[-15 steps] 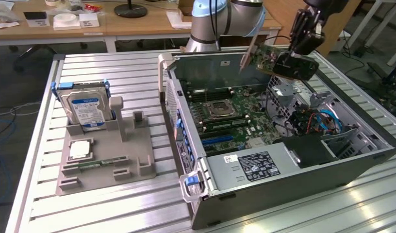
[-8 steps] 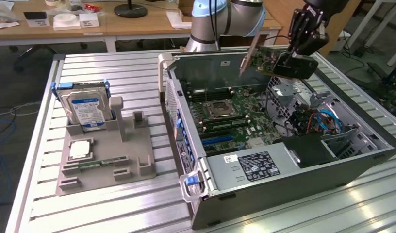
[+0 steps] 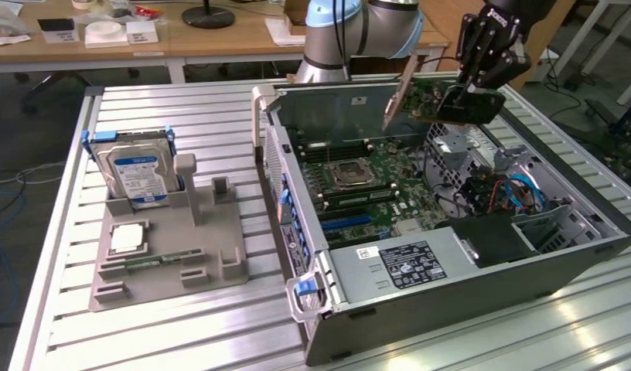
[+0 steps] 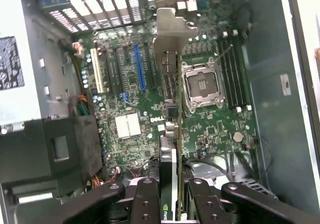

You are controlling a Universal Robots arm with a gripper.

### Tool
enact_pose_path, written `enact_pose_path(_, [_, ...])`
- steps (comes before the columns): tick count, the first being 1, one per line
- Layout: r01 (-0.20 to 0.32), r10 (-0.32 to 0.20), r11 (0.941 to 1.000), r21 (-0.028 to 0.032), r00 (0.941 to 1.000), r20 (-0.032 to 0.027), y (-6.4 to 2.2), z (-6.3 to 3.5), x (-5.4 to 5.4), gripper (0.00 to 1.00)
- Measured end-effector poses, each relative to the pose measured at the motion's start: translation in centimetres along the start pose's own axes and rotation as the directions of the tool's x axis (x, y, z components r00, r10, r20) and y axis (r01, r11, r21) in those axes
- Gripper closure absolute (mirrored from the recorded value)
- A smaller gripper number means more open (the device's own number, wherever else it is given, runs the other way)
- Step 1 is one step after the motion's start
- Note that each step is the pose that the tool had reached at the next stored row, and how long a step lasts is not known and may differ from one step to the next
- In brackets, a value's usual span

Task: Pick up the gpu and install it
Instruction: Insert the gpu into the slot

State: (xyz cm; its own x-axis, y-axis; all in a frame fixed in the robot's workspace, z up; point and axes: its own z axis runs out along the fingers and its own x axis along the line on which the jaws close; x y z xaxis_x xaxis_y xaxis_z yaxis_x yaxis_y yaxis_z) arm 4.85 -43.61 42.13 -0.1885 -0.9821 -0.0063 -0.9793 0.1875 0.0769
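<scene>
Hand (image 3: 470, 89) clamped on the gpu (image 3: 431, 99), jaws part-way closed against its two faces. Card is in the air above the open case (image 3: 563, 255), tilted, over the far end near the arm base, not seated. Pale bracket (image 3: 398, 93) is at the end away from the hand.

Wrist view: hand (image 4: 170, 194) grips the gpu (image 4: 168, 149) edge-on. It hangs over the motherboard (image 4: 130, 84), between the blue slot (image 4: 139, 66) and the CPU socket (image 4: 202, 84).

Hard drive (image 3: 138, 174) stands upright in a grey holder (image 3: 161, 270) on the table (image 3: 140, 340), well apart from the case.
</scene>
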Motion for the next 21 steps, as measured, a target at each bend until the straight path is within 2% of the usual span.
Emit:
enact_pose_path(4, [0.002,-0.002,1.0000,0.0003,1.0000,0.0000,0.00,0.01,-0.01,0.74])
enact_pose_path(12, [0.029,-0.029,0.9992,0.0287,0.9996,0.0030,0.07,0.10,0.01,0.74])
enact_pose_path(13, [0.033,-0.034,0.9990,0.0304,0.9994,0.0029,0.07,0.10,0.01,0.74])
enact_pose_path(18, [0.041,-0.041,0.9987,0.0307,0.9992,0.0024,0.09,0.11,0.01,0.74])
enact_pose_path(19, [0.042,-0.042,0.9986,0.0323,0.9991,0.0026,0.12,0.12,0.02,0.74])
enact_pose_path(21, [0.049,-0.049,0.9980,0.0409,0.9988,0.0042,0.14,0.16,0.02,0.74])
